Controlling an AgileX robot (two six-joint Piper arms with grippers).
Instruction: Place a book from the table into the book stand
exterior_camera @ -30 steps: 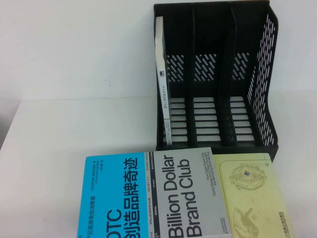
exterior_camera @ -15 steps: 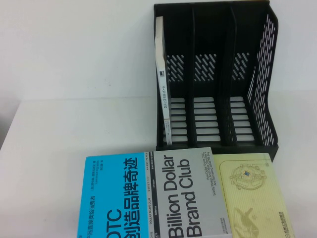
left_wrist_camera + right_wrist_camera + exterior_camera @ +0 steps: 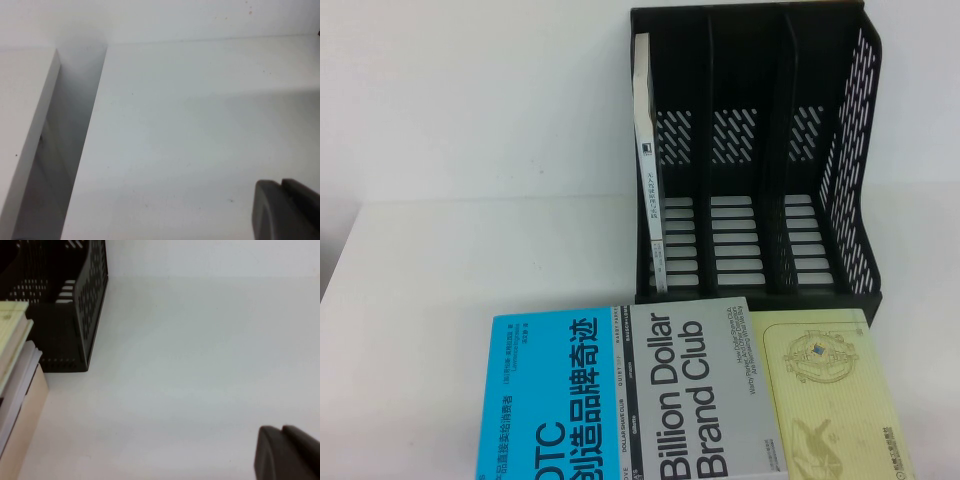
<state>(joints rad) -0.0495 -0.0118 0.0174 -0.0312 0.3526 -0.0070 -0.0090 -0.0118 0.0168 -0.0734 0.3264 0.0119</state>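
The book, blue on the left and grey on the right, lies flat on top of a stack of books on the white table at the near edge of the high view. Behind it stands the black book stand with three upright compartments; the middle and right ones hold nothing. Neither arm shows in the high view. In the left wrist view my left gripper hangs over bare white table, fingers pressed together with nothing between them. My right gripper is likewise shut and holds nothing, over bare table to the right of the stand.
A thin white-spined book stands in the stand's left compartment. A pale yellow book lies under the blue book, sticking out past its right edge; its corner shows in the right wrist view. A gap runs between two white surfaces under the left arm.
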